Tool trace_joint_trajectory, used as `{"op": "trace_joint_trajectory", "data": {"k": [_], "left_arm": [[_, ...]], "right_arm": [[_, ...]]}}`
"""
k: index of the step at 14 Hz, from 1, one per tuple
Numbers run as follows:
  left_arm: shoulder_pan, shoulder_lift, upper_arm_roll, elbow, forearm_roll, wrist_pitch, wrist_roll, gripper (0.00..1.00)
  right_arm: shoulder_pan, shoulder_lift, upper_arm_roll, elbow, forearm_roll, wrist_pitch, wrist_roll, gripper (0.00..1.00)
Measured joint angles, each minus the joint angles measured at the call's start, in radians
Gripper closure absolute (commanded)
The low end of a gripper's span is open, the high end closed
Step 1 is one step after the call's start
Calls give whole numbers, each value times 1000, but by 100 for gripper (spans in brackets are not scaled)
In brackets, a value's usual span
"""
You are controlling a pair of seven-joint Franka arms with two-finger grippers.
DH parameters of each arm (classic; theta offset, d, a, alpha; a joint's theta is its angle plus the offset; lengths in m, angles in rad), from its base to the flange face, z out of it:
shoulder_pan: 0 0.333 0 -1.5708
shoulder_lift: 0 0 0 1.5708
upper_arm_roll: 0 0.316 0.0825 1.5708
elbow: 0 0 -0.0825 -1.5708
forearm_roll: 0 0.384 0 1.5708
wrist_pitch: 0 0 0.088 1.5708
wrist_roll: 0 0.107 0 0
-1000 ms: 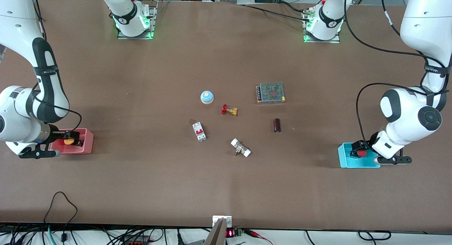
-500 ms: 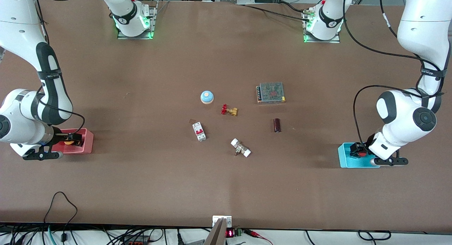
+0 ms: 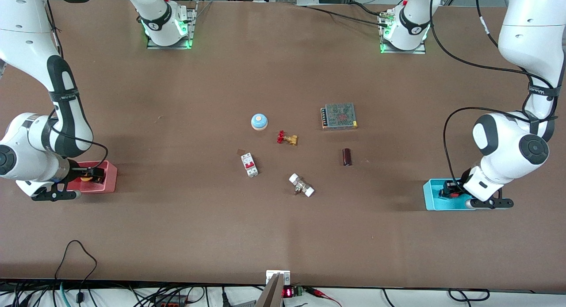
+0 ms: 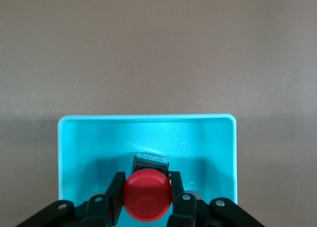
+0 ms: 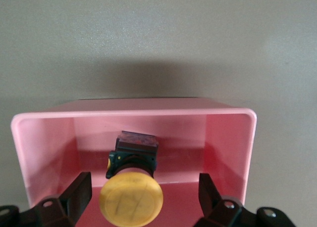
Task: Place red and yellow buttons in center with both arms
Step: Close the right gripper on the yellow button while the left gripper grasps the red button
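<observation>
The red button (image 4: pixel 147 195) sits in a cyan bin (image 4: pixel 146 117) at the left arm's end of the table. My left gripper (image 4: pixel 147 197) is down in the bin, its fingers (image 4: pixel 117 192) pressed against both sides of the red cap. In the front view the left gripper (image 3: pixel 449 188) hides most of the button (image 3: pixel 445 193). The yellow button (image 5: pixel 131 200) lies in a pink bin (image 5: pixel 133 113) at the right arm's end. My right gripper (image 5: pixel 144 192) is open, one finger (image 5: pixel 81 190) on each side of the cap with gaps. It also shows in the front view (image 3: pixel 90 176).
In the table's middle lie a blue-domed bell (image 3: pixel 259 121), a red-handled brass valve (image 3: pixel 287 138), a white breaker (image 3: pixel 249 164), a white-capped fitting (image 3: pixel 301 185), a dark cylinder (image 3: pixel 347 156) and a mesh-topped power supply (image 3: pixel 339 116).
Both hands have sunk lower into their bins. The left wrist now covers more of the red button. The things in the middle have not moved.
</observation>
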Motion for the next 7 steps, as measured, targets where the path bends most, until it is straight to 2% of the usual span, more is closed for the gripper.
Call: {"op": "trace_joint_trajectory", "data": {"k": [1, 5, 7], "left_arm": [[0, -9, 0, 4, 0, -8, 0, 76], [-2, -94, -9, 18, 0, -126, -2, 76], [-18, -137, -15, 27, 0, -208, -11, 76]], "right_arm": [[0, 0, 0, 0, 0, 0, 0, 25], [0, 2, 0, 1, 1, 0, 0, 35], [0, 3, 0, 1, 1, 0, 0, 47]]}}
